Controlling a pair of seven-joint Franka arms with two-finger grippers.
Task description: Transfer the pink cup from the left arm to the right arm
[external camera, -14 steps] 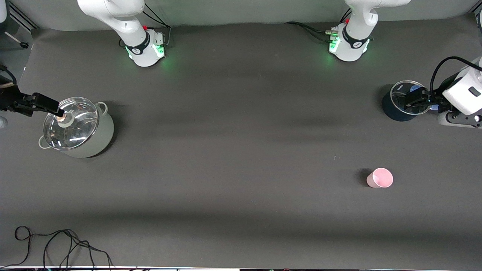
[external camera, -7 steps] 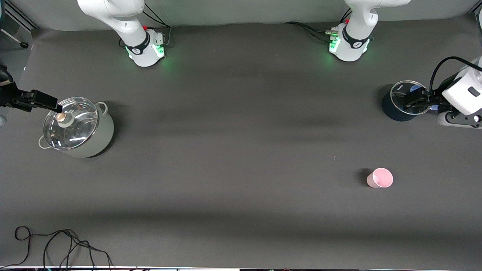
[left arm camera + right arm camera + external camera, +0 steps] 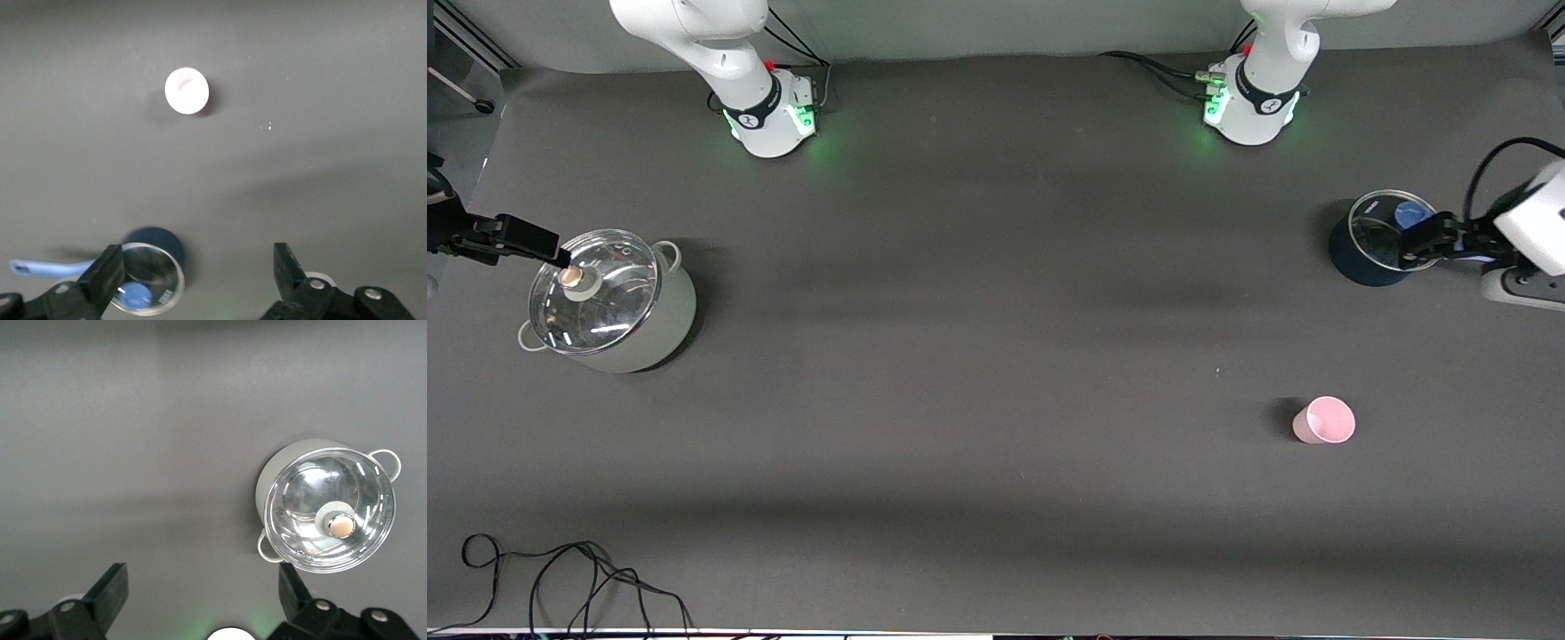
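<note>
Pink cup (image 3: 1324,420): unmoved, upright on table (image 3: 996,373) toward left arm's end, untouched. Left gripper (image 3: 1416,243), wide open, empty: drawn back over dark pot (image 3: 1371,242). Right gripper (image 3: 560,256), open, empty: beside lidded grey pot (image 3: 609,300)

A pale-pink cup (image 3: 1324,420), grey-green pot (image 3: 631,329), dark-blue pot (image 3: 1356,262) and black cable (image 3: 560,578) on a charcoal table (image 3: 996,356).
</note>
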